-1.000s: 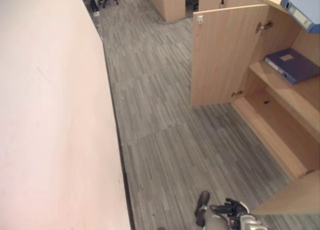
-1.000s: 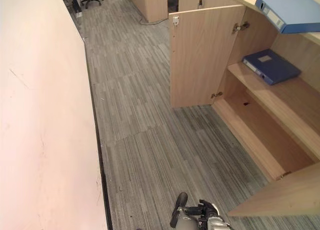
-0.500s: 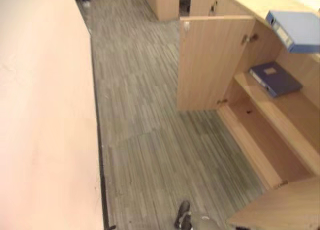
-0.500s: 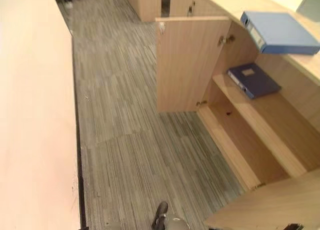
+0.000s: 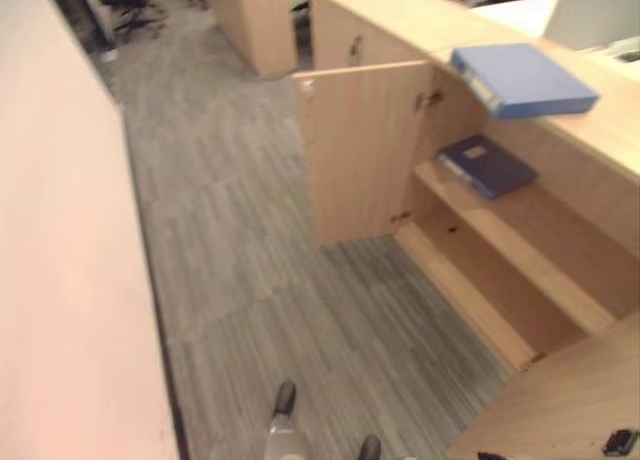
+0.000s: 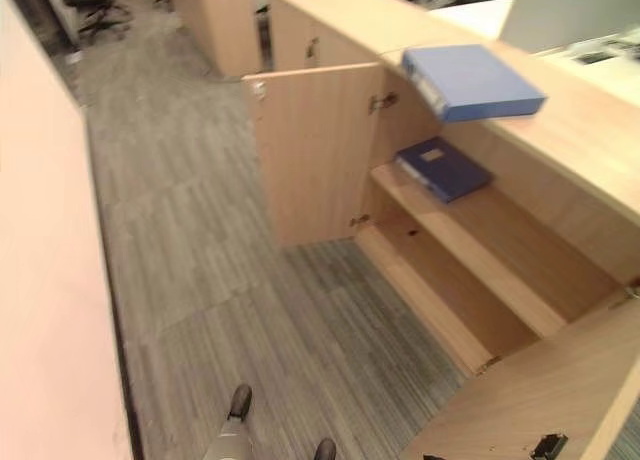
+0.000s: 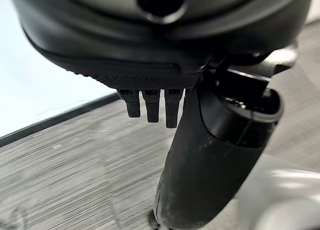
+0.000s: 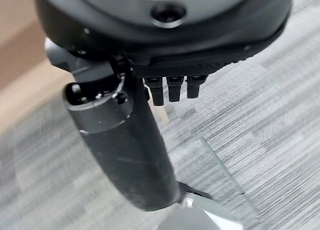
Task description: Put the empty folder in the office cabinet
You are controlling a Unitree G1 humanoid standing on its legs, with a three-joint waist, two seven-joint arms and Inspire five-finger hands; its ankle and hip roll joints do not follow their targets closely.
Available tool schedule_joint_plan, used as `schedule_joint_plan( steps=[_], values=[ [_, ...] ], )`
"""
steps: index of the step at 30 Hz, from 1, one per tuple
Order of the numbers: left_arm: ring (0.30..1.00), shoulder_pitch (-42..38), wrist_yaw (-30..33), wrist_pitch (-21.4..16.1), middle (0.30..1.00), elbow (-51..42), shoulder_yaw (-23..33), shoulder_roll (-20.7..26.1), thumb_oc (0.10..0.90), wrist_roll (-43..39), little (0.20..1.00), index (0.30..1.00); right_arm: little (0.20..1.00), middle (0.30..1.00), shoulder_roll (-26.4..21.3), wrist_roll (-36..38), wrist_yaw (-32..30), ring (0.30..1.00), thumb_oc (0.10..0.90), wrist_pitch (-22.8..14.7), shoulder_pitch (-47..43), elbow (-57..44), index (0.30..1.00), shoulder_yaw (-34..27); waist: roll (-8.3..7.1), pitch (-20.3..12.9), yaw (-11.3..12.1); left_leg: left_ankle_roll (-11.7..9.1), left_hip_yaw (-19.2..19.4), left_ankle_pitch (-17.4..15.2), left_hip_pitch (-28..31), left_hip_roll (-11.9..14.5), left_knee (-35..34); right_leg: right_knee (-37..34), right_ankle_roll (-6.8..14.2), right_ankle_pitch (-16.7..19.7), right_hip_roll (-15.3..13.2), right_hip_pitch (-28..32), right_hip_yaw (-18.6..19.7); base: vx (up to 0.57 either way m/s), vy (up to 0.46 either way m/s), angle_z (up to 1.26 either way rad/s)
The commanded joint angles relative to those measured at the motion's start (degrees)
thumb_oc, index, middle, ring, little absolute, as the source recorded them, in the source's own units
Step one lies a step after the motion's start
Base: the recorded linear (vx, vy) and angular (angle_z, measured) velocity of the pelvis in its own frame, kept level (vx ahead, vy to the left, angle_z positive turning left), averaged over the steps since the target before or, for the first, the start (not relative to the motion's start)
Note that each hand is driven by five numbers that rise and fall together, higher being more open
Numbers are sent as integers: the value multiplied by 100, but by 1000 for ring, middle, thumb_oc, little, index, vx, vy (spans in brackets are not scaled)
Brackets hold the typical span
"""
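Folder [image 5: 522, 78]: light blue, lies on top of the cabinet [image 5: 600, 130], corner over the edge.
Left hand [image 7: 210, 155]: fingers straight, empty.
Right hand [image 8: 125, 150]: fingers straight, empty.
Risk: the open door [image 5: 365, 150] can block the reach; the overhanging folder may fall if bumped.

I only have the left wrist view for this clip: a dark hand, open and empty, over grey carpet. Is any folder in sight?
Observer: Two. A light blue folder lies on top of the light wooden cabinet, and a dark blue folder lies on its upper shelf.
Operator: Is the cabinet open?
Observer: Yes, its wooden door stands swung out over the floor.
Operator: Is the right hand holding anything?
Observer: No, the right hand is open and empty above the grey carpet.
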Motion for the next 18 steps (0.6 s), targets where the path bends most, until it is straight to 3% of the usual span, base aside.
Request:
schedule_joint_plan(
  steps=[1, 4, 6, 7, 8, 9, 10, 12, 13, 14, 16, 17, 18],
  values=[
    [900, -18, 154, -115, 900, -103, -67, 310, 800, 65, 900, 900, 900, 900, 12, -70, 54, 900, 800, 88, -56, 5, 900, 13, -190, -75, 69, 458, 319, -156, 158, -570, -10, -51, 1260, 517, -1856, 411, 518, 150, 264, -57],
    [900, -15, 166, -112, 900, -127, 15, 369, 800, 59, 900, 900, 900, 900, 62, -120, 71, 900, 800, 86, -107, -5, 900, 48, -233, -119, 144, 616, 485, -335, 254, -821, -10, 86, 1337, 685, -2088, 293, 395, 102, 249, -40],
    [900, 14, 139, -92, 900, -94, 26, 379, 800, 141, 900, 900, 900, 900, 90, -173, 88, 900, 800, 86, -144, -62, 900, 71, -250, -139, 176, 743, 646, -470, 381, -1037, -10, 255, 1413, 996, -2364, 255, 132, 147, 317, -47],
    [900, 54, 96, -62, 900, -70, 46, 383, 800, 198, 900, 900, 900, 900, 107, -221, 117, 900, 800, 97, -177, -155, 900, 104, -249, -135, 191, 869, 731, -602, 512, -1258, -10, 508, 1435, 1363, -2685, 194, -73, 136, 287, -47],
    [900, 54, 96, -62, 900, -70, 47, 383, 800, 198, 900, 900, 900, 900, 107, -221, 117, 900, 800, 99, -176, -157, 900, 105, -258, -131, 192, 878, 737, -603, 515, -1273, -10, 511, 1445, 1365, -2701, 192, -65, 161, 386, -39],
    [900, 110, 66, -25, 900, -45, 74, 396, 800, 248, 900, 900, 900, 900, 121, -277, 126, 900, 800, 96, -214, -257, 900, 171, -223, -81, 245, 988, 842, -722, 659, -1416, -10, 863, 1365, 1629, -3006, 110, -426, 74, 202, -21],
    [900, 110, 66, -24, 900, -46, 74, 396, 800, 249, 900, 900, 900, 900, 121, -278, 125, 900, 800, 98, -214, -259, 900, 171, -228, -73, 239, 994, 839, -722, 667, -1428, -10, 870, 1371, 1626, -3018, 117, -427, 109, 278, -22],
    [900, 177, 68, 3, 900, -30, 111, 420, 800, 303, 900, 900, 900, 900, 136, -286, 146, 900, 800, 62, -271, -392, 900, 264, -215, 32, 288, 1064, 1024, -841, 810, -1477, -10, 1277, 1313, 1641, -3196, 106, -1047, 77, 201, -20],
    [900, 206, 72, 11, 900, -34, 125, 423, 800, 308, 900, 900, 900, 900, 148, -310, 152, 900, 800, 41, -328, -440, 900, 327, -201, 65, 285, 1090, 1094, -868, 863, -1472, -10, 1439, 1270, 1551, -3137, 82, -1297, 158, 212, -21],
    [900, 245, 76, 24, 900, -41, 147, 432, 800, 300, 900, 900, 900, 900, 168, -346, 170, 900, 800, 23, -395, -524, 900, 420, -215, 106, 282, 1082, 1142, -1037, 983, -1466, -10, 1645, 1378, 1373, -2985, 5, -1397, 148, 164, -31],
    [900, 268, 76, 28, 900, -60, 166, 434, 800, 296, 900, 900, 900, 900, 157, -366, 161, 900, 800, 7, -478, -584, 900, 469, -201, 148, 277, 1106, 1213, -1056, 1001, -1476, -10, 1684, 1403, 1332, -2863, -111, -1535, 110, 104, -55],
    [900, 337, 75, 27, 900, -100, 199, 410, 800, 277, 900, 900, 900, 900, 129, -394, 131, 900, 800, -33, -834, -710, 900, 614, -104, 323, 199, 1139, 1411, -1125, 1163, -1459, -10, 1606, 1393, 1235, -2319, -716, -1827, 129, 89, -62],
    [900, 360, 59, 33, 900, -109, 211, 393, 800, 255, 900, 900, 900, 900, 126, -382, 128, 900, 800, -26, -909, -719, 900, 662, -79, 389, 164, 1142, 1441, -1157, 1251, -1438, -10, 1508, 1362, 1234, -2117, -896, -1822, 130, 85, -87]
  ],
)
